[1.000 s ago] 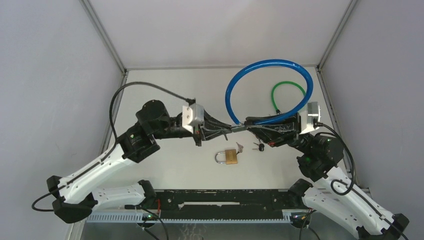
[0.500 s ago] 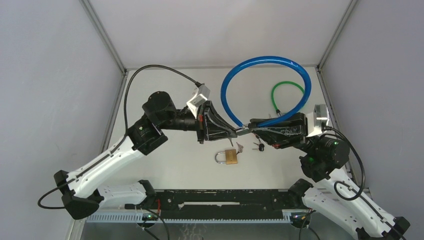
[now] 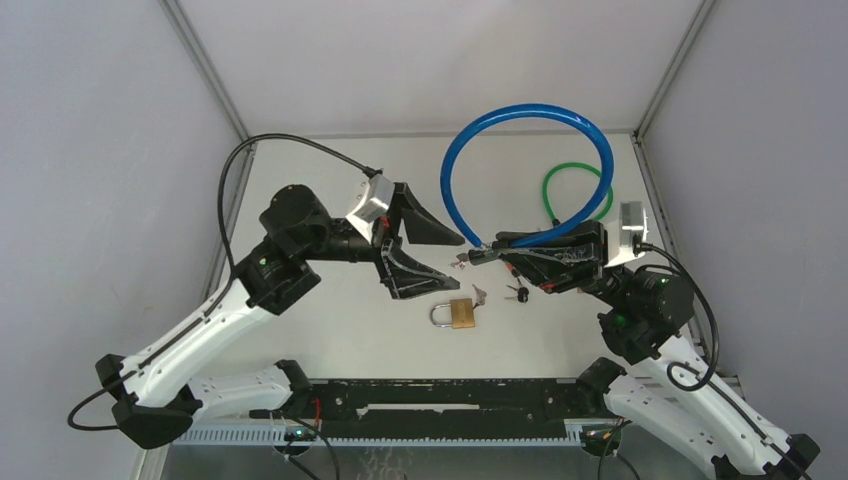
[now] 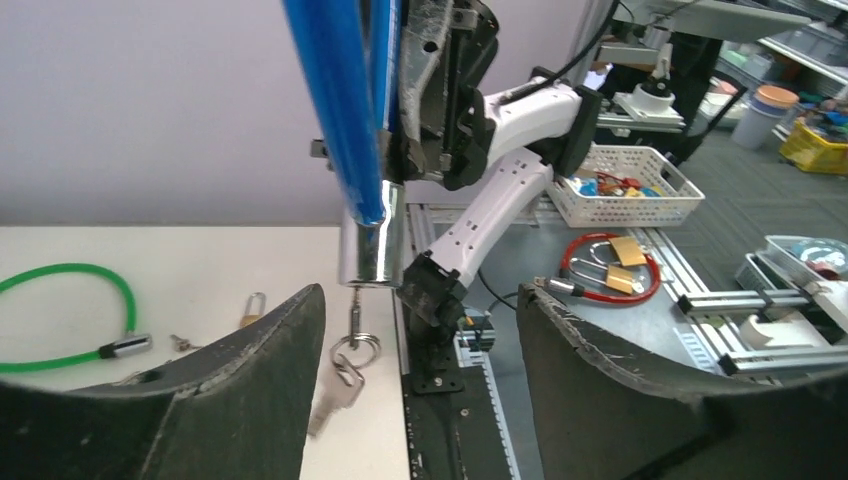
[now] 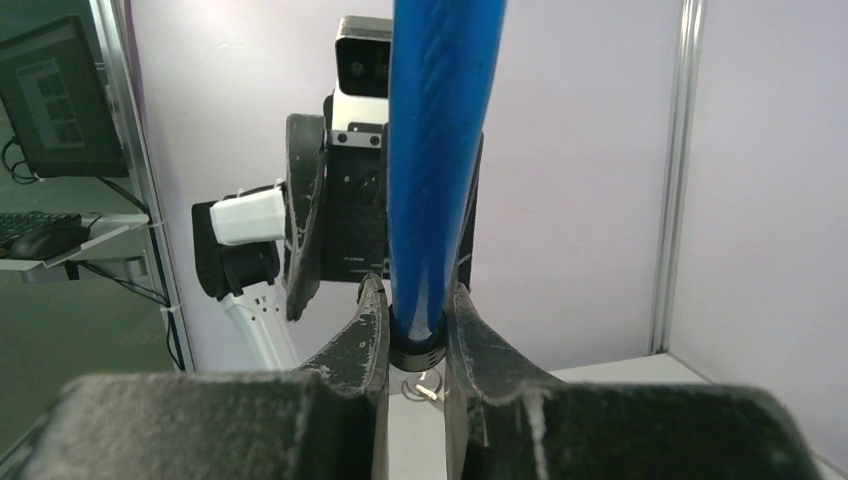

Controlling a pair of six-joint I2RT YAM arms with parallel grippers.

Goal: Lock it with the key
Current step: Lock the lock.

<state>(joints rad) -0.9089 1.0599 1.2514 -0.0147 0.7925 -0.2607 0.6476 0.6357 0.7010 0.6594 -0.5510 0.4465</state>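
We open on the left end effector (image 3: 455,262), fingers (image 4: 250,380) spread wide with nothing between the pads. In the gap sits the key (image 4: 352,300), jutting from the chrome barrel (image 4: 367,235) at the end of the blue cable lock (image 3: 527,112). It is closer to one finger than the other and touches neither, and a ring with a spare key (image 4: 340,385) dangles from it.

Facing it tip to tip is the right end effector (image 3: 480,253), clamped hard on the blue cable just behind that barrel. Its wrist view shows us both pads pinching the cable at a black collar (image 5: 415,350). The pair meet above the middle of the bench (image 3: 300,170).

Under them, toward the arm bases, lies a brass padlock (image 3: 461,313), with small loose keys (image 3: 478,294) just beside it and black-headed keys (image 3: 518,293) a little further right. The blue loop arches up and back toward the rear wall (image 3: 440,60), and a green cable lock (image 3: 575,167) lies on the bench beneath it, near the right wall (image 3: 760,150).

For room, we see bare bench behind and to the left of the left arm, running to the left wall (image 3: 100,150). The right arm is boxed in closer, and a black rail (image 3: 450,395) marks the near edge.
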